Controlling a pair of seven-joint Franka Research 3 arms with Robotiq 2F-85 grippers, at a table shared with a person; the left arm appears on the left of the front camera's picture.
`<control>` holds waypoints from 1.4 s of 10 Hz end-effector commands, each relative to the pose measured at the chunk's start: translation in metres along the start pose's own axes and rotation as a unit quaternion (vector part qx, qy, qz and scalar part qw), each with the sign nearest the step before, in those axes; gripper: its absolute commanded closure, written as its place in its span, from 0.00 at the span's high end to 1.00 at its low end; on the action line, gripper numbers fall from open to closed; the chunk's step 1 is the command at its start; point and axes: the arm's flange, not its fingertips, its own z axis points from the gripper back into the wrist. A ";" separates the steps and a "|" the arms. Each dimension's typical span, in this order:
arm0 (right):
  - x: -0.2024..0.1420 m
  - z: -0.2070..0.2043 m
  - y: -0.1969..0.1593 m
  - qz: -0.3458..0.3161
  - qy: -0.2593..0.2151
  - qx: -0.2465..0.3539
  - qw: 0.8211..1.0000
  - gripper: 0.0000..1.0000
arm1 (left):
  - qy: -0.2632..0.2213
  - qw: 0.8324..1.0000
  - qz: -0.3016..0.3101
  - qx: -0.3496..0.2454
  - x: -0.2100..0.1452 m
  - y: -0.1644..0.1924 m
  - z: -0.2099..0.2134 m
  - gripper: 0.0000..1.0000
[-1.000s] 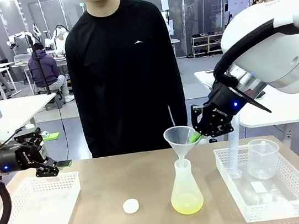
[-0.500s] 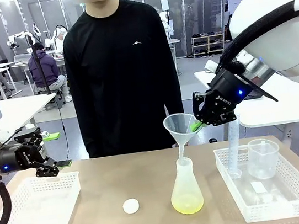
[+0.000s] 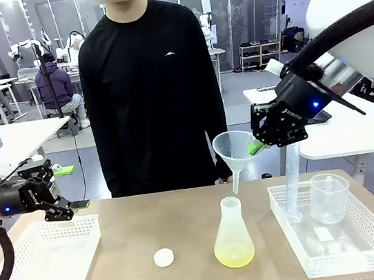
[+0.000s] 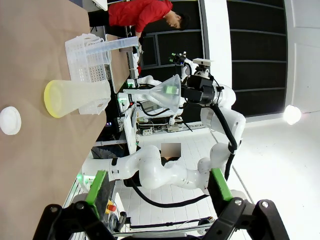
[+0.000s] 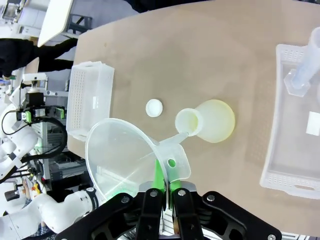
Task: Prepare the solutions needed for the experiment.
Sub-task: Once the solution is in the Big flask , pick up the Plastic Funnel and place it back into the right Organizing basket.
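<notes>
The liquid (image 3: 234, 255) is a clear pale yellow-green in the bottom of the flask (image 3: 231, 217), which is milky white and half see-through, and the funnel (image 3: 233, 147) is colourless and a little cloudy. The table (image 3: 156, 221) is a plain light brown, the cap (image 3: 164, 257) is white, and the left tray (image 3: 45, 271) and the right tray (image 3: 350, 262) are white with a fine grid of holes. The left gripper (image 4: 159, 192) and the right gripper (image 5: 164, 170) are black with green pads (image 4: 98, 186), the right arm (image 3: 359, 25) is white, and the person's shirt (image 3: 153, 96) is black with a small white mark on the chest.
</notes>
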 end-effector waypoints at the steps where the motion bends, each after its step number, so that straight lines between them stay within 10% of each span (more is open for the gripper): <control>1: 0.006 0.023 -0.025 -0.020 -0.023 -0.039 0.999 0.00 | 0.001 1.000 -0.005 -0.002 -0.001 -0.001 0.000 1.00; 7: 0.021 0.064 -0.123 -0.118 0.014 -0.076 0.990 0.00 | 0.001 1.000 -0.005 -0.002 -0.001 -0.001 0.000 1.00; 14: 0.014 0.008 -0.203 -0.172 0.082 -0.128 0.973 0.00 | 0.001 1.000 -0.005 -0.002 -0.001 -0.001 0.000 1.00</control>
